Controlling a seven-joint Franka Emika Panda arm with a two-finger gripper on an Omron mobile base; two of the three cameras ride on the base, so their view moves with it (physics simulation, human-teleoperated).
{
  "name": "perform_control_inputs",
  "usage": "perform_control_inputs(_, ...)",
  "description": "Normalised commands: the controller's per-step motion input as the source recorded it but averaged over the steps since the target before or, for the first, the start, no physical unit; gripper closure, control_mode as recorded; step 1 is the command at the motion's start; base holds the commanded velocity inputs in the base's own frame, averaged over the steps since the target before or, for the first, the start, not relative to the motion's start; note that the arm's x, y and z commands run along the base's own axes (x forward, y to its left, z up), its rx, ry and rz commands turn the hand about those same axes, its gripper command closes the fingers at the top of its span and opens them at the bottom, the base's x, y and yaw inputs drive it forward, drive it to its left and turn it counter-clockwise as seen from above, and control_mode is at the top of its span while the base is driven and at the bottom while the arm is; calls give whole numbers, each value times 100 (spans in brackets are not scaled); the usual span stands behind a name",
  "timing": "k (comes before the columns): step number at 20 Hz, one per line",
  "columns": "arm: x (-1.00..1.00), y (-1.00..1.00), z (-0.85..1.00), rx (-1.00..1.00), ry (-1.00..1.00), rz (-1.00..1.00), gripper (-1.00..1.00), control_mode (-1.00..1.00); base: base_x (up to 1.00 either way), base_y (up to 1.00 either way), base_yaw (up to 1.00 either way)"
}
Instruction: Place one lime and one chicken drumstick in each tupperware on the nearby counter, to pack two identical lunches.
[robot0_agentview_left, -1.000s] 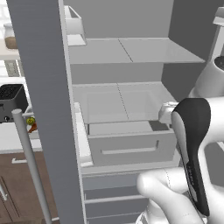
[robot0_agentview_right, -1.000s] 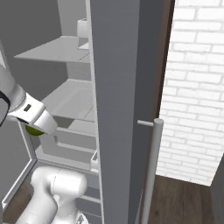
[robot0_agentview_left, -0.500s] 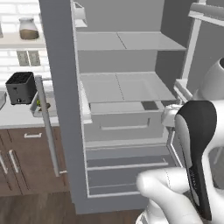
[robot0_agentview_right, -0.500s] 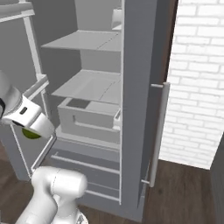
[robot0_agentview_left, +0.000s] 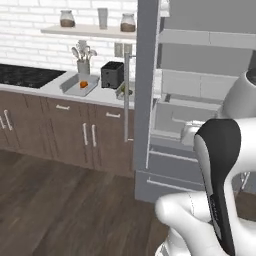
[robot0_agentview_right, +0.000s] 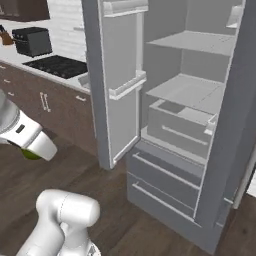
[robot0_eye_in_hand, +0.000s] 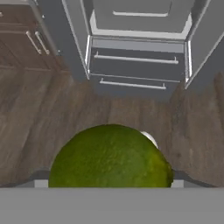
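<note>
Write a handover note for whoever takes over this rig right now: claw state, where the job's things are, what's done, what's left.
Claw: shut on a lime, carried low over the wood floor in front of the open fridge.
Tupperware: one on the counter, beside the utensil cup, with a small orange item in it; too small to tell whether it is a drumstick. I cannot make out the second tray.
Done: lime picked.
Left: put this lime in a tray, then check both trays for one lime and one drumstick each.
</note>
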Motion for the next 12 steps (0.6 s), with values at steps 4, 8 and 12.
perform_control_inputs(4, 0, 0, 0, 0, 0, 0, 100, 100, -26, 90, 77)
perform_control_inputs(8, 0, 0, 0, 0, 0, 0, 100, 100, -4, 76, 75)
perform_control_inputs(12, 0, 0, 0, 0, 0, 0, 100, 100, 40, 18, 74)
